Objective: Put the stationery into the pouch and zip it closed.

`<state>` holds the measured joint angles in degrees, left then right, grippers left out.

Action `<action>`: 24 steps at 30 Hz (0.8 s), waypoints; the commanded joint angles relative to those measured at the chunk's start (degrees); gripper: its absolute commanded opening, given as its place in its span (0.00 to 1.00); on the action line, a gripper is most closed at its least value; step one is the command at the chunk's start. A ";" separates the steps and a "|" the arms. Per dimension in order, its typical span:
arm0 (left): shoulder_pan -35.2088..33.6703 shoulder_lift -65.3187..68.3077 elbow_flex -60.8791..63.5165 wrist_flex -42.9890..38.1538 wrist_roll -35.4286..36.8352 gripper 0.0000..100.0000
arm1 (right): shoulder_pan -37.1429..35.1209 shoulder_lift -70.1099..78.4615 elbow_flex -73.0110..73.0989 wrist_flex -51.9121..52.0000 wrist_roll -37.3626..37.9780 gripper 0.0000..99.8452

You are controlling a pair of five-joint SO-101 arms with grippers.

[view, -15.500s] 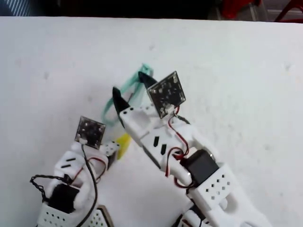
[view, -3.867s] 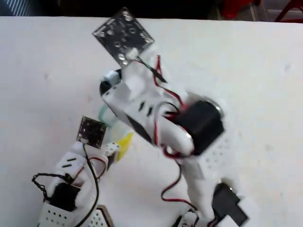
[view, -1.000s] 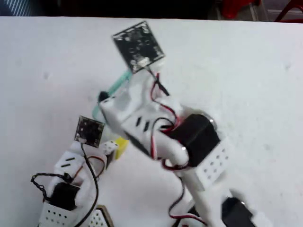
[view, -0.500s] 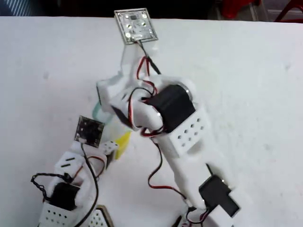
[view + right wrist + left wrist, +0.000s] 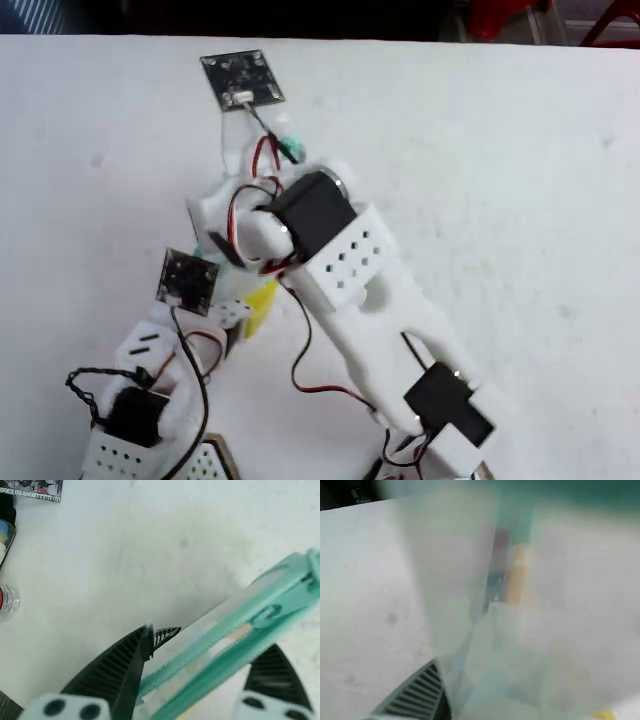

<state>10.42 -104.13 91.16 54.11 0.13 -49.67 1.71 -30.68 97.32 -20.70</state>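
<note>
Clearly, the right end effector [image 5: 210, 647] stands open, one jaw on either side of the teal zip edge of the pouch [image 5: 240, 630], which is raised left of centre above the table [image 5: 520, 160]. Nearer, the left end effector [image 5: 243, 312] sits beside a yellow item [image 5: 262, 298]; whether it grips anything cannot be told.

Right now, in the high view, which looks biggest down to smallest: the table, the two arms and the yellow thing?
1. table
2. right arm, though it may be nearer the camera
3. left arm, cut off by the picture's edge
4. yellow thing, partly hidden under the arms
</note>
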 commanded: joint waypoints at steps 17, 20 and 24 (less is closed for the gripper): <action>-0.75 -0.40 -22.07 14.77 2.29 0.33 | 14.37 -1.45 -5.89 0.22 28.04 0.02; -0.84 -0.40 -21.98 14.42 2.29 0.33 | 17.19 -1.45 -12.31 0.31 35.60 0.02; -0.84 -0.40 -22.07 14.07 2.20 0.33 | 18.42 -1.54 -17.67 0.40 48.00 0.02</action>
<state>10.07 -104.57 71.74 68.70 1.71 -32.26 1.63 -42.73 97.58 18.59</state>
